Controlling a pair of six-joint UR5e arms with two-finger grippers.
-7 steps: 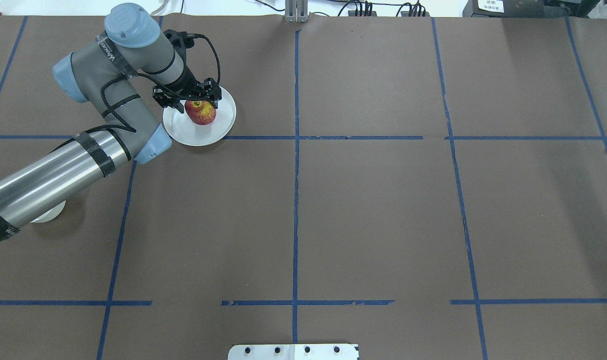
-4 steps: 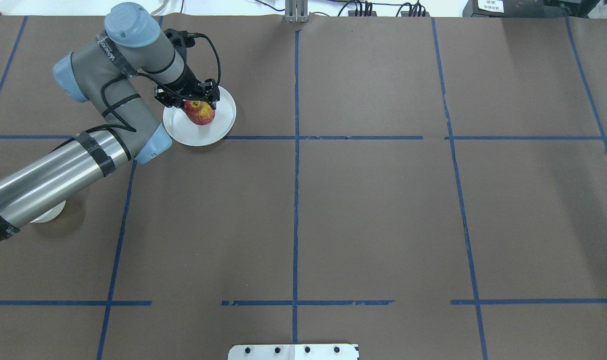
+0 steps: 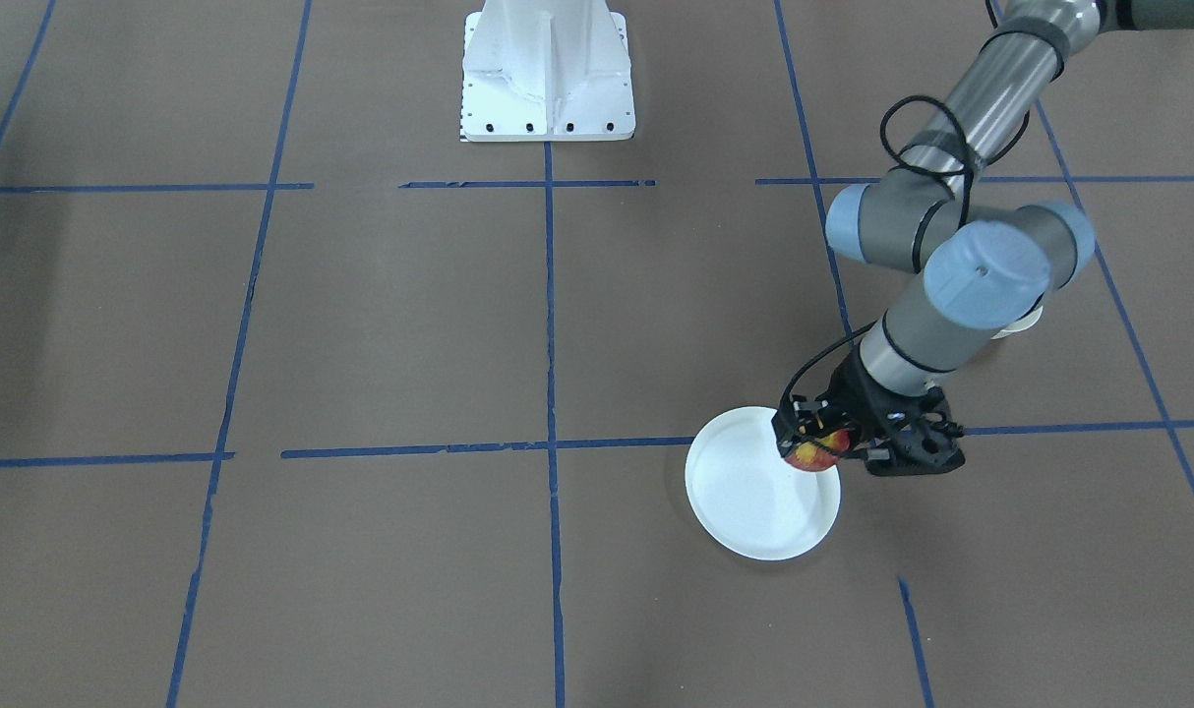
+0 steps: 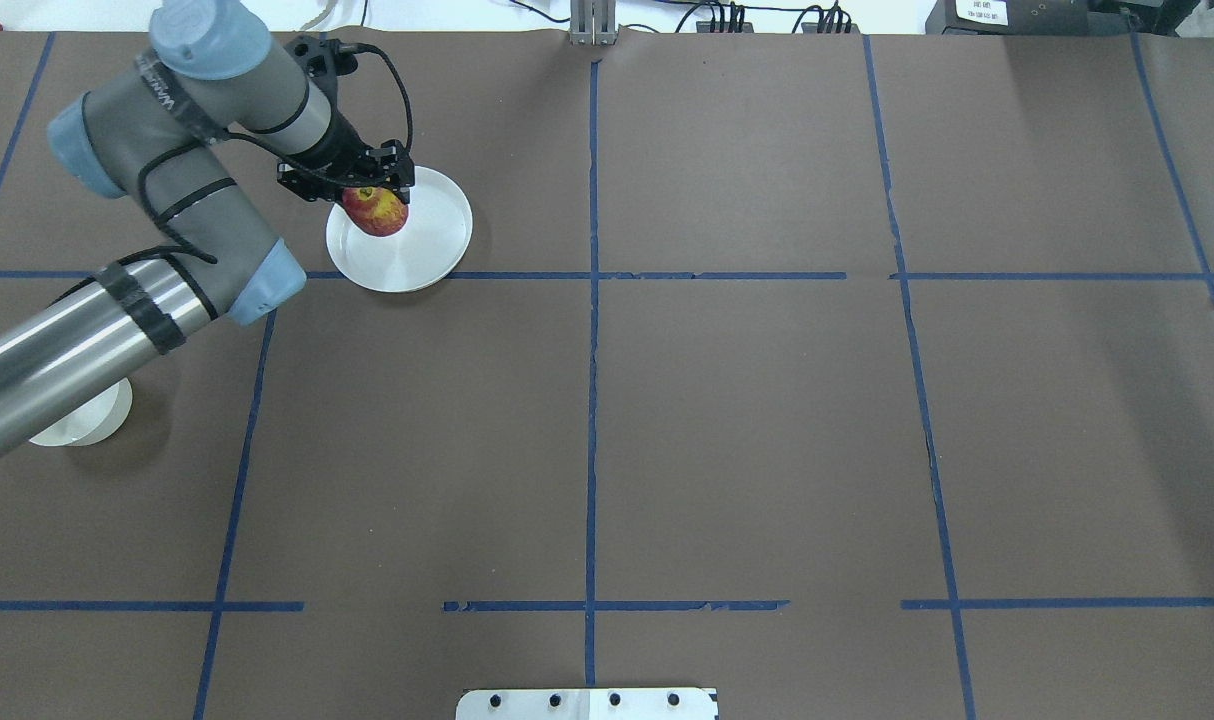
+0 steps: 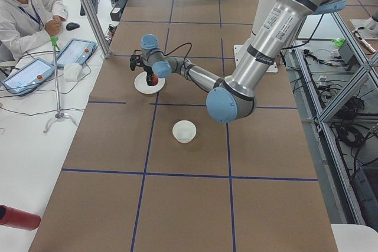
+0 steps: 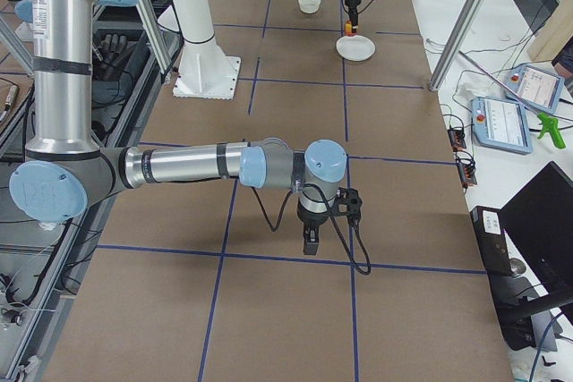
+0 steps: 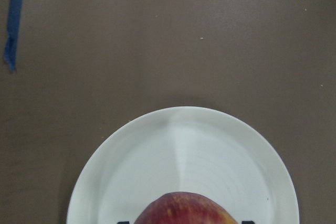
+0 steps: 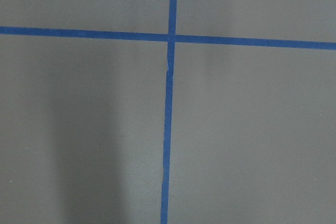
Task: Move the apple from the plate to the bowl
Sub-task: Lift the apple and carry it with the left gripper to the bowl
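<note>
apple (image 4: 375, 212) in left claw (image 4: 372, 196) above plate (image 4: 425, 250)

Worktop (image 3: 361, 324): covered in brown sheet and divided into squares by blue tape lines (image 3: 550, 295).
Robot base (image 3: 546, 74): a white mount is seen at the top edge, near the middle.
Left arm (image 3: 961, 285): it is brought in from the upper right and bent down toward the plate.
Left gripper (image 3: 831, 444): its black jaws are closed on the apple.
Apple (image 3: 813, 454): red and yellow, it is seen over the plate's upper right rim.
Plate (image 3: 754, 501): white and round, it is laid flat just below a tape line.
Bowl (image 3: 1018, 323): only a pale sliver is shown behind the arm's blue-capped joint.
</note>
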